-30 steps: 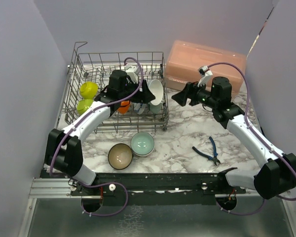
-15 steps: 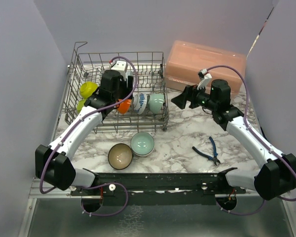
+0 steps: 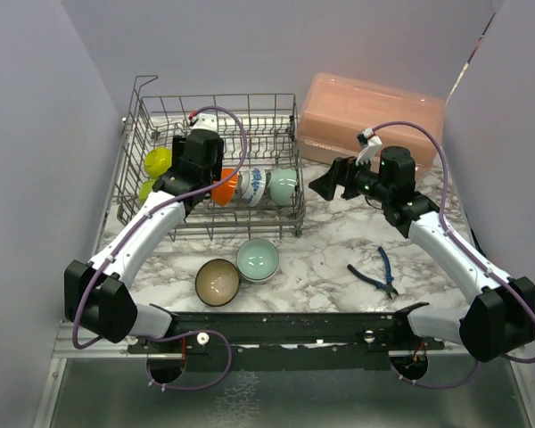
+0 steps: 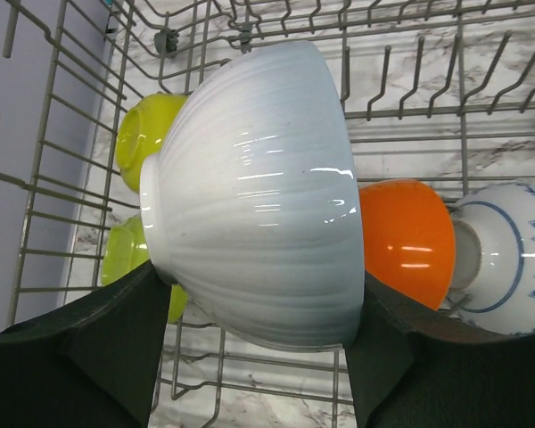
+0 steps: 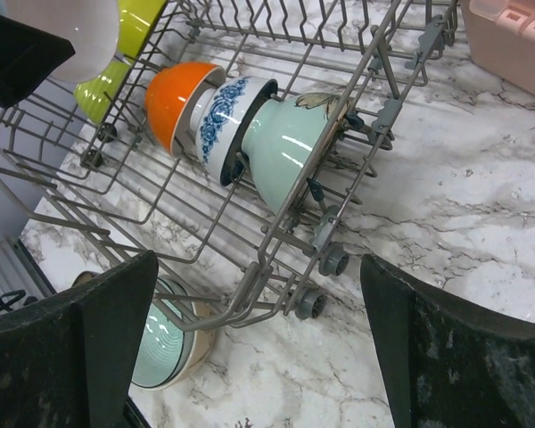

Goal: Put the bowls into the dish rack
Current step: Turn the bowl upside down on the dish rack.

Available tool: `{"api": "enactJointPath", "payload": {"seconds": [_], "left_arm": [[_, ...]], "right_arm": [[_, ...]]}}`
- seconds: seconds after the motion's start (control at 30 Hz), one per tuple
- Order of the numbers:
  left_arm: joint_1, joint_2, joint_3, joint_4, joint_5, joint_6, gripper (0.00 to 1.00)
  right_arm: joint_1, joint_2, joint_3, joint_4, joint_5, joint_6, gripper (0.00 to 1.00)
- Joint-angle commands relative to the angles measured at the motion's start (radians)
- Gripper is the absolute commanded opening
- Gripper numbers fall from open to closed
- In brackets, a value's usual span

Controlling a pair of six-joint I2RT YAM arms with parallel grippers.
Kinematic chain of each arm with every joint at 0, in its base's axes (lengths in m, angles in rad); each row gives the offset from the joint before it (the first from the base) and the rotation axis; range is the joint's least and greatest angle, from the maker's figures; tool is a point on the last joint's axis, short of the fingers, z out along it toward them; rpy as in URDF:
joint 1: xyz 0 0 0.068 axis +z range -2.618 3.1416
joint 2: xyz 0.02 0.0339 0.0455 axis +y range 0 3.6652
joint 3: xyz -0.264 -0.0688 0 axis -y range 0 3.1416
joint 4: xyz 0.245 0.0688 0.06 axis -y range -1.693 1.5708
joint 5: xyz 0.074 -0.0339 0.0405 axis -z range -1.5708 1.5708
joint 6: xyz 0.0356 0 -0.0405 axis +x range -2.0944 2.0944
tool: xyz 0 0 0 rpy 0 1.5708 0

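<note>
Left gripper clamps the white ribbed bowl between its foot and rim, on its side above the dish rack, left half. Right gripper is spread wide and empty, just right of the rack. Risks: the glossy bowl may slip, or hit the orange bowl or tines when lowered. Eight bowls visible: one held; five racked, namely two lime, orange, one blue-patterned, one pale teal; two on the table, beige and teal.
</note>
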Motion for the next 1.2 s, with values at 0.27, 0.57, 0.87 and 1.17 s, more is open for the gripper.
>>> {"api": "enactJointPath", "payload": {"seconds": [0.27,0.57,0.87,1.17], "left_arm": [[0.006,0.096,0.064,-0.052,-0.190,0.049,0.00],[0.031,0.137,0.073,-0.073,-0.210,0.049,0.00],[0.075,0.163,0.085,-0.093,-0.155,0.042,0.00],[0.088,0.195,0.097,-0.111,-0.103,0.029,0.00]], "right_arm": [[0.003,-0.022,-0.029,0.023,0.002,-0.010,1.00],[0.003,-0.018,-0.033,0.017,-0.008,-0.012,1.00],[0.003,-0.017,-0.039,0.018,-0.014,-0.015,1.00],[0.003,-0.018,-0.040,0.016,-0.010,-0.022,1.00]]}}
